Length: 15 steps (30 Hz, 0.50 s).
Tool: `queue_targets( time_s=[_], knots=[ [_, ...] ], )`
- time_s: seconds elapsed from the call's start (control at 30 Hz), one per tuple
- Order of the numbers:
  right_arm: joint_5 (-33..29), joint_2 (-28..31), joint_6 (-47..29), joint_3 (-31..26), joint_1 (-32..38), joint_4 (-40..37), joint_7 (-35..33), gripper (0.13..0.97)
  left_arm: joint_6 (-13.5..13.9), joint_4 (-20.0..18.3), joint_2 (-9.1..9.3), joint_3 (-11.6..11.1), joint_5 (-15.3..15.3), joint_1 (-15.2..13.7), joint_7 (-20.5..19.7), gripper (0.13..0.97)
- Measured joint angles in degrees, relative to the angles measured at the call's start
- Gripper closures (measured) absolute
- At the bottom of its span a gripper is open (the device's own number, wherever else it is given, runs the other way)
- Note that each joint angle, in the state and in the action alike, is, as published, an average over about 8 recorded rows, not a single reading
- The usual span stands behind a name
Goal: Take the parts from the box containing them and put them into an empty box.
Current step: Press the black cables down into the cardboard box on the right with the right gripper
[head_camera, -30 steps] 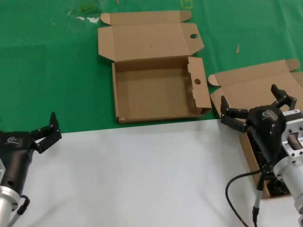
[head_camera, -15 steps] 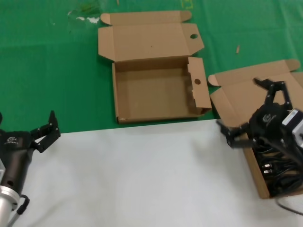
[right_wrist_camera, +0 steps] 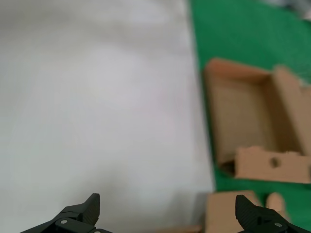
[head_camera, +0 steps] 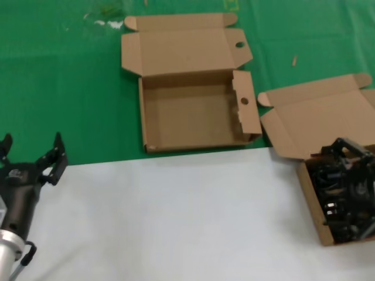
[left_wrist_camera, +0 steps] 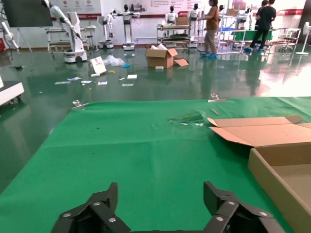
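Observation:
The parts [head_camera: 338,212] are black coiled cables lying in the box containing them [head_camera: 308,193], at the right edge on the white cover, with its lid [head_camera: 319,114] open toward the back. My right gripper [head_camera: 347,161] hangs blurred just over those cables and blends with them. In the right wrist view the right gripper [right_wrist_camera: 170,213] is open with nothing between its fingertips [right_wrist_camera: 90,205]. The empty box [head_camera: 193,114] sits open in the middle on the green cloth. My left gripper [head_camera: 32,151] rests partly open at the near left, far from both boxes.
The empty box's lid [head_camera: 184,50] lies flat behind it, and its holed side flap [head_camera: 245,100] stands up on the right. The left wrist view shows that box [left_wrist_camera: 279,170] beyond the left gripper [left_wrist_camera: 163,194]. White cover [head_camera: 176,216] fills the near table.
My right gripper has swung right and down from the box's back-left corner to just over the cables. The left gripper has stayed in place and partly closed its fingers.

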Motion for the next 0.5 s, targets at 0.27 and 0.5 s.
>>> queue_targets(
  time_s=[0.27, 0.5],
  knots=[
    [-8.1, -1.1, -13.8, -7.3, 14.2, -7.5, -5.5, 0.129, 0.0, 0.0, 0.0, 0.0, 0.0, 0.0, 0.0, 0.516],
    [-13.8, -4.6, -17.8, -11.3, 22.2, -14.0, -9.3, 0.148, 0.0, 0.0, 0.0, 0.0, 0.0, 0.0, 0.0, 0.673]
  ],
)
